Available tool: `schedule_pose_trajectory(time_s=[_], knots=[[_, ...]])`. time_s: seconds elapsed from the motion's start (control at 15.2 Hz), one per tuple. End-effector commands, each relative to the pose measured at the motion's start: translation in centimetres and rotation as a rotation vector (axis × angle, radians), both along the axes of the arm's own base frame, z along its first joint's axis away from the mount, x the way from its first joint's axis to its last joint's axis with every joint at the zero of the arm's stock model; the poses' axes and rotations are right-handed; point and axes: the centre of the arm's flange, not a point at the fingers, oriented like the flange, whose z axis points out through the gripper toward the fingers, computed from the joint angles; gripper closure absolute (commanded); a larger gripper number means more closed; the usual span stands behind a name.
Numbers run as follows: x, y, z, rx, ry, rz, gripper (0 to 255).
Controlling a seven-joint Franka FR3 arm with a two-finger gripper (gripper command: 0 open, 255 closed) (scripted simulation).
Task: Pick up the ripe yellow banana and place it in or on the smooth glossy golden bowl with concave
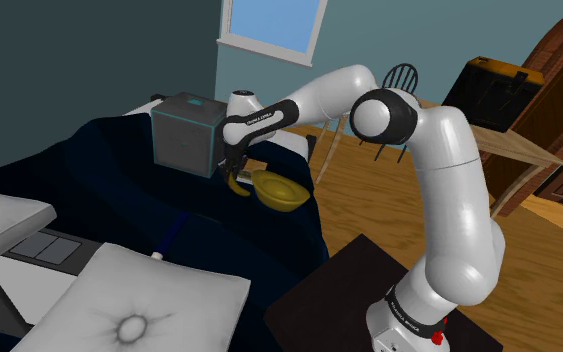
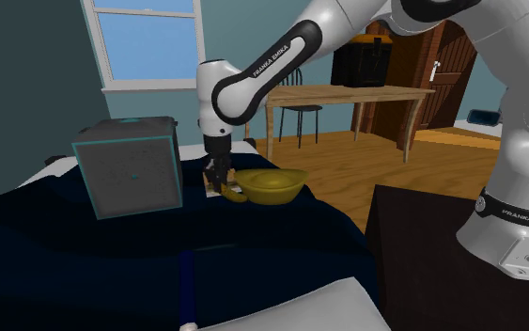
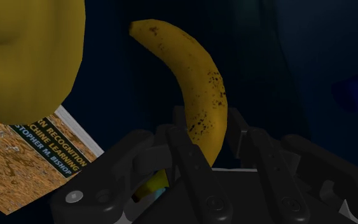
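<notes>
A yellow banana (image 3: 190, 63) with brown speckles is clasped between my black fingers (image 3: 185, 153), one end sticking out past them. My gripper (image 3: 210, 132) is shut on it. In the shoulder view the gripper (image 1: 234, 172) points down over the dark blue bed, with the banana (image 1: 236, 187) just under it, beside the golden bowl (image 1: 277, 190). In the second exterior view the gripper (image 2: 217, 177) holds the banana (image 2: 233, 196) low at the left rim of the bowl (image 2: 272, 184). I cannot tell whether the banana touches the bedspread.
A grey cube with teal edges (image 1: 184, 135) stands on the bed close behind the gripper. A book (image 3: 31, 153) lies partly under the bowl. A white pillow (image 1: 134, 305) lies at the near end. A wooden table (image 2: 347, 94) and a chair (image 1: 399, 78) stand beyond the bed.
</notes>
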Motion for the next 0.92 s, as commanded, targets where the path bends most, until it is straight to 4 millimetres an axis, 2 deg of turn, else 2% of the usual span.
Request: schedule_pose_trajectory(time_s=[0.0,0.66,0.86], knots=[[0.0,-0.1,1.0,0.0,0.0,0.0,255],[0.0,-0.1,5.9,0.0,0.0,0.0,255],[-1.8,-3.6,6.1,0.0,0.0,0.0,255]])
